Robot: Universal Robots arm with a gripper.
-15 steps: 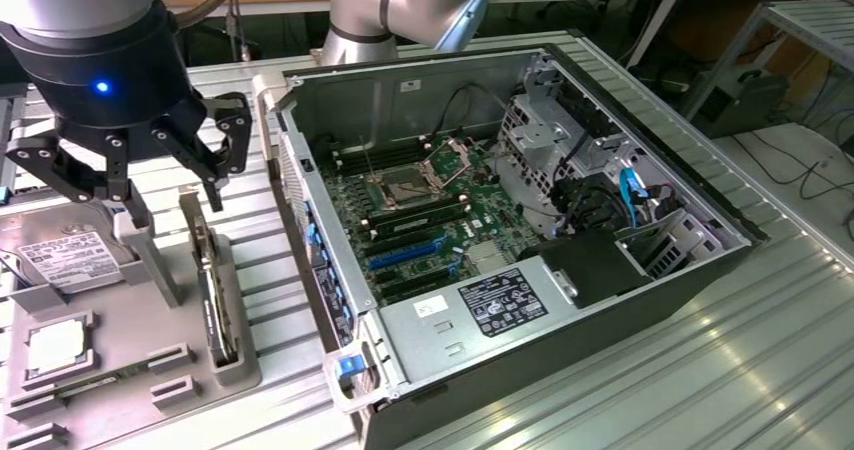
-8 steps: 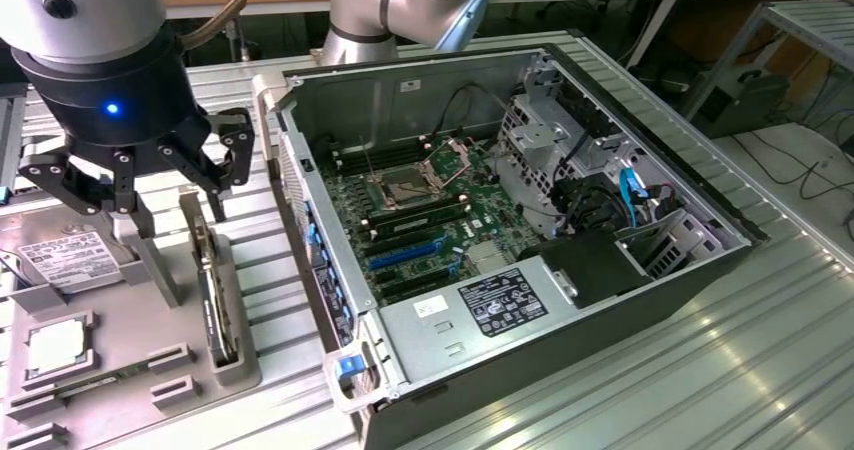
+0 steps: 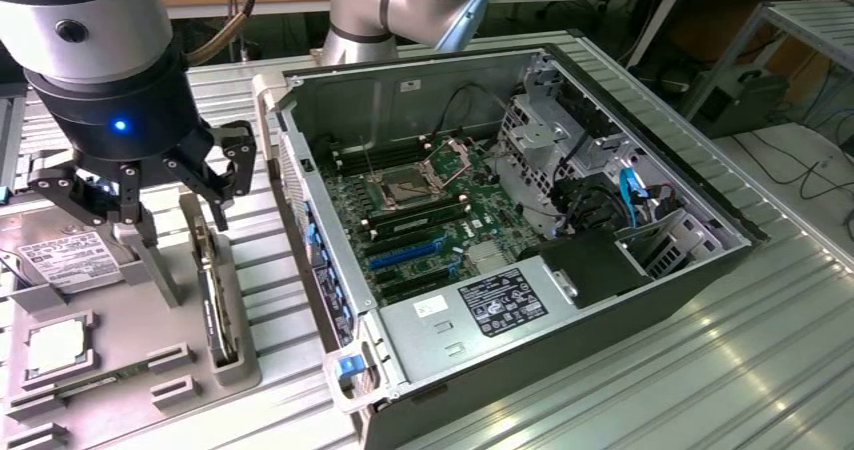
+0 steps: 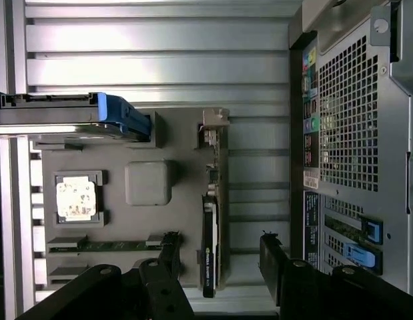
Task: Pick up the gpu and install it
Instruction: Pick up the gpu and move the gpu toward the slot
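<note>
Bright, even light falls from overhead in the exterior view. The ribbed counter [image 3: 747, 370] carries pale streaks of glare toward the exterior view's right, while the inside of the case [image 3: 441, 120] lies in soft shade. A small blue lamp [image 3: 123, 125] glows on the arm [image 3: 94, 30]. In the wrist view the counter slats shine near white, and the hand [image 4: 219, 238] is a dark silhouette.

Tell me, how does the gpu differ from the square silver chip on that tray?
The gpu stands on edge in a slot; the chip lies flat in a recess. The gpu is long, thin and dark; the chip is square and silver. The open fingers flank the gpu, not the chip. Both sit on the grey tray.
</note>
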